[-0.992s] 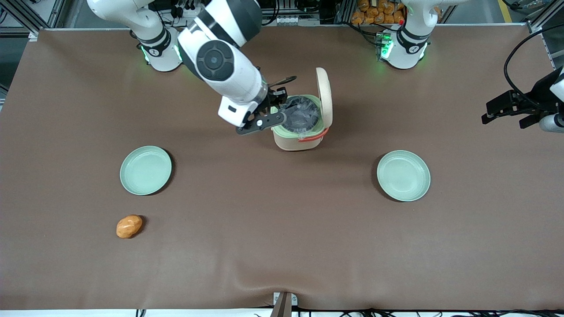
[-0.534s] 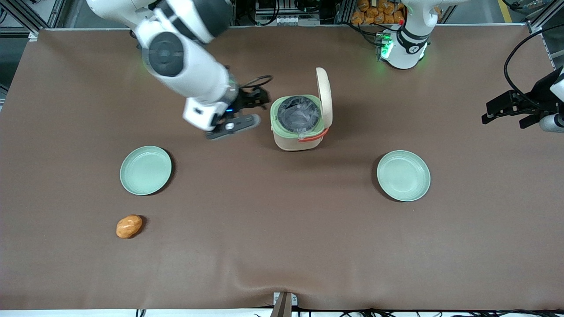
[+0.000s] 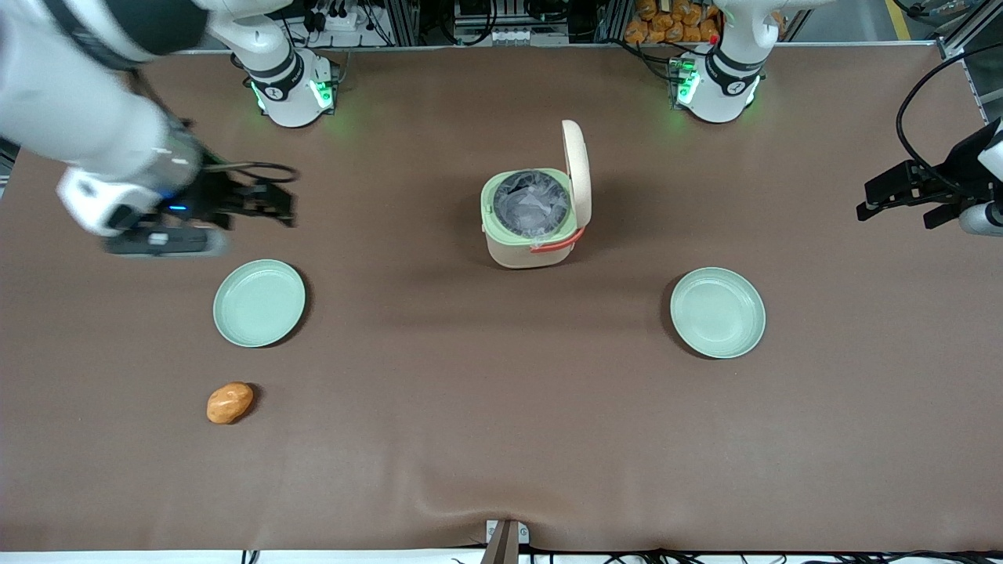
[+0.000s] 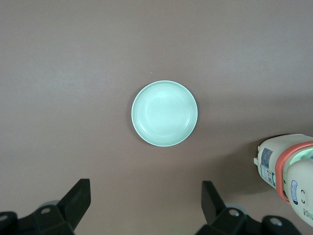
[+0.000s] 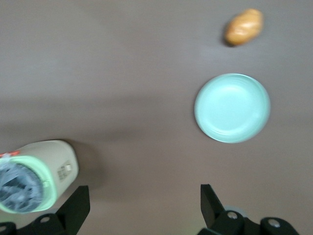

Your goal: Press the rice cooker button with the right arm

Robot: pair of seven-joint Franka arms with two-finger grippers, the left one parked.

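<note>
The small cream rice cooker with a pale green rim and a red-orange handle [image 3: 534, 219] stands in the middle of the brown desk [image 3: 501, 439], and its lid [image 3: 576, 174] stands upright, so the dark inner pot is open to see. One second ago the black two-finger gripper [image 3: 270, 205] of the large white right arm [image 3: 86, 141] was touching the cooker at its rim; now it is well apart from it, toward the working arm's end of the desk, above the desk and farther from the front camera than the pale green round plate [image 3: 259, 303]. In the right wrist view its two fingers are apart, with nothing between them, and the cooker [image 5: 34, 176] sits off to the side of them. I judge that the press is already done and the arm is retreating. The orange bread roll [image 3: 229, 403] and the second green plate [image 3: 718, 312] have not moved.
</note>
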